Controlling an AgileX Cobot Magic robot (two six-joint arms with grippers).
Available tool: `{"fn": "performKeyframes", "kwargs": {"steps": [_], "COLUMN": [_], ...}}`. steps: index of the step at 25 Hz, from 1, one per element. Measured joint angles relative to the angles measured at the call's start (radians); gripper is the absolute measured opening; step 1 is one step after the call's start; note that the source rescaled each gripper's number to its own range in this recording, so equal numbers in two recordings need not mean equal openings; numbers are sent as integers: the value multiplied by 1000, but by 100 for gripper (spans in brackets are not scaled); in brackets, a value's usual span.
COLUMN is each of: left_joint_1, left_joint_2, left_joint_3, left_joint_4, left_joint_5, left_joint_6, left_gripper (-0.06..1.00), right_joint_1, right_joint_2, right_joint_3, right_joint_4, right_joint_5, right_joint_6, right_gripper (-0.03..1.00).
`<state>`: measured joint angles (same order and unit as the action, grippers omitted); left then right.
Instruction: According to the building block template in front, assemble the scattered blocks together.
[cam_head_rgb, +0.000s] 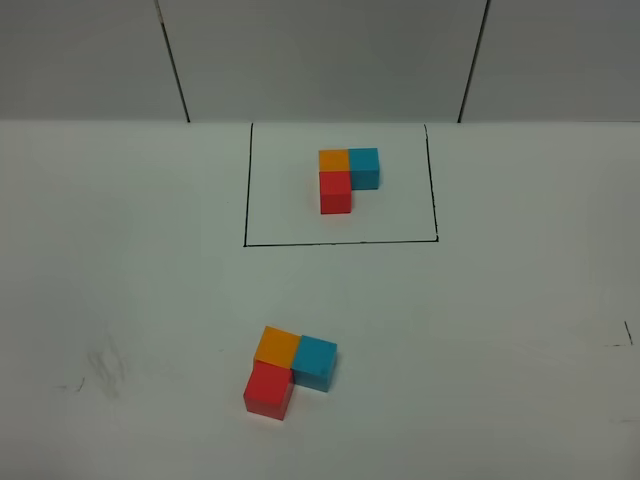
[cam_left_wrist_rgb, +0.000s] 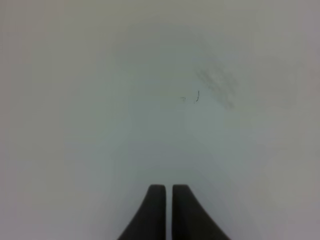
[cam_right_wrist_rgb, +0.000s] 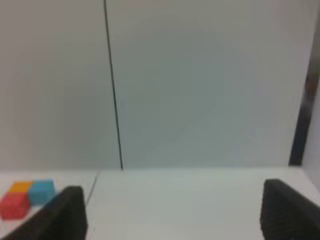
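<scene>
Table: white table (cam_head_rgb: 120, 260), its far edge meeting a grey panelled wall (cam_head_rgb: 330, 55) with dark seams; faint smudges (cam_head_rgb: 105, 365) toward 8 o'clock of the high view.
Open room: bare table on all sides of the loose cubes, widest toward 3 and 9 o'clock; no arm shows in the high view.
Template: building block template (cam_head_rgb: 345, 178) at about 12 o'clock, inside a black-line rectangle (cam_head_rgb: 245, 185) that is open toward the wall; clear margin between the cubes and every line.
Template layout: orange and cyan-blue side by side along the far row, red joined to the orange on the near side; edges square with the frame.
Scattered blocks: scattered blocks (cam_head_rgb: 290, 368) at about 6 o'clock, well apart from the frame, already touching in the same L.
Loose cubes: orange cube (cam_head_rgb: 277, 345) and blue cube (cam_head_rgb: 315, 361) side by side, red cube (cam_head_rgb: 268, 390) against the orange on the near side.
Direction: the loose L is turned slightly clockwise against the template; its orange-blue row runs from 9 toward 4 o'clock.
Look: plain matte cubes of equal size.
Left gripper: left gripper (cam_left_wrist_rgb: 168, 192), jaws closed tip to tip, over bare table, holding nothing.
Right gripper: right gripper (cam_right_wrist_rgb: 172, 210), jaws wide apart and empty, facing the wall; the template sits blurred beside one jaw.
</scene>
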<state>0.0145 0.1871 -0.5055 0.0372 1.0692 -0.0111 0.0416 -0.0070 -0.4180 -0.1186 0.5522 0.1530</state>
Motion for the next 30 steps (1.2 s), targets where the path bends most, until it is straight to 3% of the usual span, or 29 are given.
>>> {"fn": "performKeyframes", "kwargs": {"steps": [3, 9, 30], "left_joint_1": [0, 0, 0], "left_joint_2": [0, 0, 0], "left_joint_3": [0, 0, 0], "left_joint_4": [0, 0, 0], "left_joint_5": [0, 0, 0], "left_joint_6": [0, 0, 0], "left_gripper": [0, 0, 0], "right_joint_1": [0, 0, 0], "right_joint_2": [0, 0, 0], "right_joint_3": [-1, -1, -1], "right_joint_4": [-11, -16, -42], "right_joint_5": [78, 138, 145], "right_joint_6": [-1, -1, -1], "right_gripper": [81, 81, 81]}}
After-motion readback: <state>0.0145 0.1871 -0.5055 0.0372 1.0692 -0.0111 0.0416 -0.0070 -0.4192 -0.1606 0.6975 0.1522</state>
